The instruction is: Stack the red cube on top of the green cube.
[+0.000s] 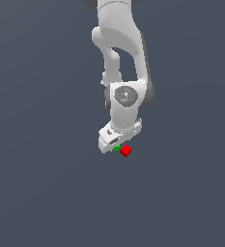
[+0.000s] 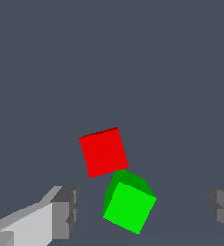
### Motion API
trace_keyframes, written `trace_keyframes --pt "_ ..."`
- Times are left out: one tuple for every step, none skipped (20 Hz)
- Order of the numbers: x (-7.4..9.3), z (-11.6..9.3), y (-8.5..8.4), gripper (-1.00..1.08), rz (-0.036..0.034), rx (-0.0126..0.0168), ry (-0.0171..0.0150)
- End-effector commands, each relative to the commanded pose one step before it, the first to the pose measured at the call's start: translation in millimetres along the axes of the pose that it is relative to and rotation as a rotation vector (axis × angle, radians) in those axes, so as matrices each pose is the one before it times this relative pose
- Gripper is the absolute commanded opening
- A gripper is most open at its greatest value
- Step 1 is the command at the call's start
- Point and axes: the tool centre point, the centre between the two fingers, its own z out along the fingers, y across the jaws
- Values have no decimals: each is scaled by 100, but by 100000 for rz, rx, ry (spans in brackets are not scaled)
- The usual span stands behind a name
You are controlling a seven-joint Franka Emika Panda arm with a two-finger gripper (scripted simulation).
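The red cube (image 2: 104, 151) lies on the grey floor right beside the green cube (image 2: 129, 204); I cannot tell whether they touch. My gripper (image 2: 144, 210) is open and empty. Its two grey fingertips (image 2: 65, 211) stand wide apart, with the green cube between them and nearer the one I point at. The red cube lies just beyond the fingers. In the exterior view the white gripper (image 1: 113, 144) hangs low over the cubes. The red cube (image 1: 125, 150) shows at its lower right. Only a sliver of the green cube (image 1: 116, 148) shows, the rest hidden by the hand.
Plain dark grey floor (image 1: 46, 193) on all sides. The white arm (image 1: 123, 72) comes down from the top of the exterior view. Nothing else is in view.
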Motion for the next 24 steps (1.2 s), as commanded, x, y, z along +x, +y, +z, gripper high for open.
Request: trace_keyframes --pt "588 670 -714 100 -7653 1 408" --pt "195 233 -247 100 -2571 5 116" --pt "181 217 -231 100 -2390 4 107" --pt "166 200 -213 100 -2204 3 97" --pt "151 183 -196 100 -2017 2 87" --pt "136 166 -177 100 -1826 1 78" --pt "121 149 -160 100 -1635 0 68" --pt "105 131 -141 100 -1442 -1 58" --pt "90 114 -123 100 -1249 -1 48" --pt "74 97 -104 100 -1054 -2 39" --pt "60 79 -86 100 -863 -2 31" --pt "46 61 -67 100 -669 -2 23" --pt "32 44 -48 100 -476 -1 15" --pt "20 26 -30 100 -285 -1 9" --pt "3 9 -5 100 -85 0 3" --pt "-31 -32 24 100 560 42 -45" --pt "-3 39 1 100 0 0 0" --pt "-8 115 4 100 0 0 0" --pt "8 190 -17 100 -49 -5 0" --pt "-18 267 8 100 0 0 0" --pt "4 340 -23 100 -69 -6 -1" --pt "-11 415 -12 100 -49 -4 -1" --pt "-9 487 -21 100 -69 -6 -1" --pt "-15 557 -20 100 -69 -5 -1"
